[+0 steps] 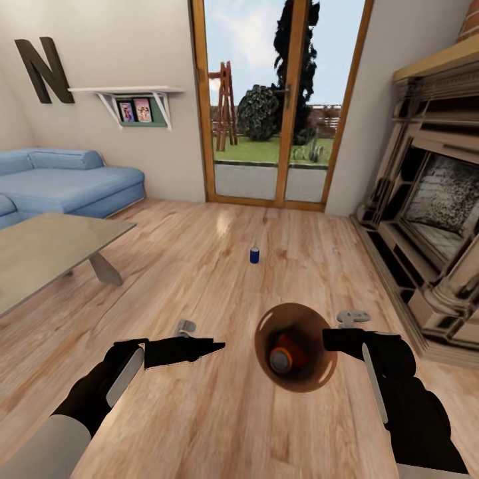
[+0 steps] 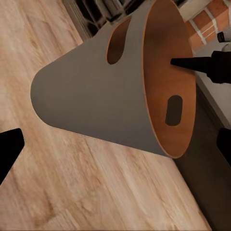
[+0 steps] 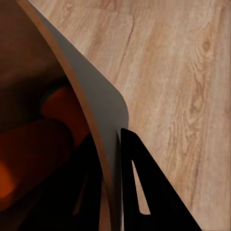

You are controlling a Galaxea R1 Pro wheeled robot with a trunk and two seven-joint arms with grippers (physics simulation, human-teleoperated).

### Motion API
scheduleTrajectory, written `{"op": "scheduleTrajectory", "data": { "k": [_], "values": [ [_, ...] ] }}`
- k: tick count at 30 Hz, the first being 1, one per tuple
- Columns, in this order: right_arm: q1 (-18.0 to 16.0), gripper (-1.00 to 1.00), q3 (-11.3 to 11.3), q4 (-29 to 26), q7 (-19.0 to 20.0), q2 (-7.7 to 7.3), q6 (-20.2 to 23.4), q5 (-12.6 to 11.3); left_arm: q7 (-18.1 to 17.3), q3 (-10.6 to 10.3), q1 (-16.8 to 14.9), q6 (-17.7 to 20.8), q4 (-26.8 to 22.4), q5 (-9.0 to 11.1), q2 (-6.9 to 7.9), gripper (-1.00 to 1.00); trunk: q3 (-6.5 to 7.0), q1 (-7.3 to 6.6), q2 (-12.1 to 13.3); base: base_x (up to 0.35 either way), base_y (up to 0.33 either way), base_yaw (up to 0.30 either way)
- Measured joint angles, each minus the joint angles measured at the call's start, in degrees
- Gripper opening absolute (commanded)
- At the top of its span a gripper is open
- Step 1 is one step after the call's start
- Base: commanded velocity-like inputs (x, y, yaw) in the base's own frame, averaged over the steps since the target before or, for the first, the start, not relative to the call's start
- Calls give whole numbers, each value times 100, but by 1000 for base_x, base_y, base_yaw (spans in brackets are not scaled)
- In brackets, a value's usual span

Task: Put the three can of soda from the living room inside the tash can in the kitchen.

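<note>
The right gripper pinches the rim of the trash can: in the right wrist view its two dark fingers straddle the thin grey wall, one inside and one outside, closed tight on it. The same view looks into the bin's brown interior, where orange soda cans lie against the wall. From the head camera the bin's round mouth faces up and an orange can with a silver-grey end sits inside; a second orange shape lies behind it.

The left gripper points toward the bin, apart from it and holding nothing. Its wrist view shows one black fingertip at one edge and another dark tip at the opposite edge, spread wide. That view shows the bin from the side: grey outer wall, copper-brown lining, two oval handle cut-outs, and the right gripper's finger reaching over the rim.

The dark blue soda can stands upright on the light wood floor, well ahead of the bin, toward the wood-framed glass doors. A grey-topped coffee table and light-blue sofa are at the left, a fireplace at the right.
</note>
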Motion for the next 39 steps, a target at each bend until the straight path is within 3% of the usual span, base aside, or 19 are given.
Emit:
{"op": "scheduleTrajectory", "data": {
  "k": [8,27,39],
  "values": [
    [0,-100,1,0,-7,10,4,-31,0,0,0,0,-1,0,0,100,0,0,0,337,0,-46],
    [0,-100,0,0,-9,19,-1,10,0,-8,0,0,-19,0,0,100,0,0,0,337,0,-256],
    [0,-100,0,0,-9,5,0,3,-8,-9,0,0,-13,2,0,100,0,0,0,337,0,-18]
  ]
}}
